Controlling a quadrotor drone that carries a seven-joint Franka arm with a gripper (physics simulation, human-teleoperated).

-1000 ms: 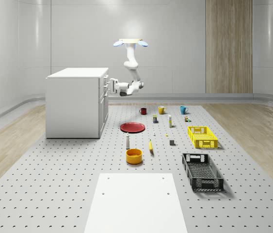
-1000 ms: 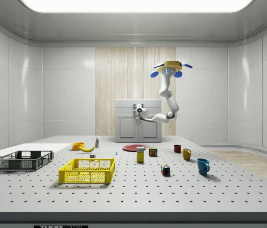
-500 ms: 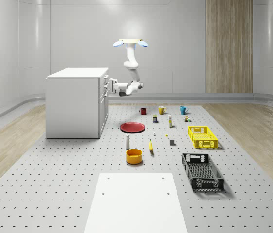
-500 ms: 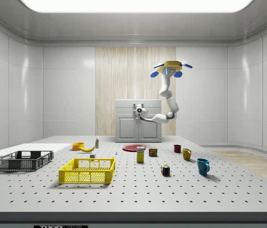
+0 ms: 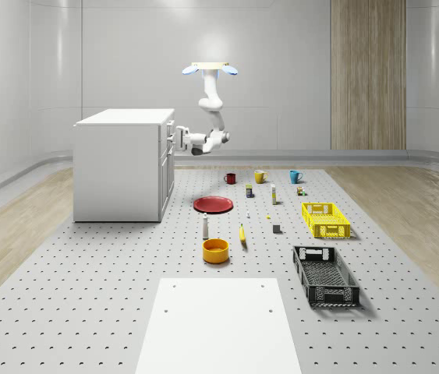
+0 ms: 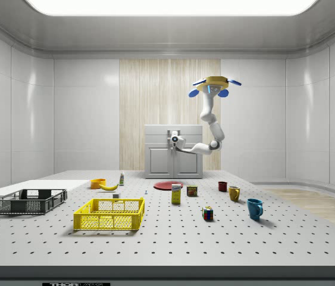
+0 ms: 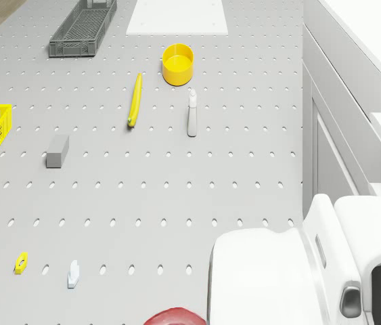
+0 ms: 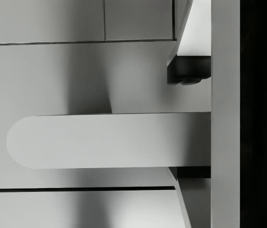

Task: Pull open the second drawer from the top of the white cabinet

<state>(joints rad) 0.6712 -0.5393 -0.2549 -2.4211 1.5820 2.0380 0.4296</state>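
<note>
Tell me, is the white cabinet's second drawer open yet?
Shut. The drawer front sits flush in the white cabinet, with the end effector straddling its handle.

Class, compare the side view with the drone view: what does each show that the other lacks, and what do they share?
Side view: the drone hovering in front of the white cabinet, end effector at its upper drawers, plus a blue mug. Drone view: a small yellow piece. Shared: the cabinet, banana, yellow bowl, white bottle.
</note>
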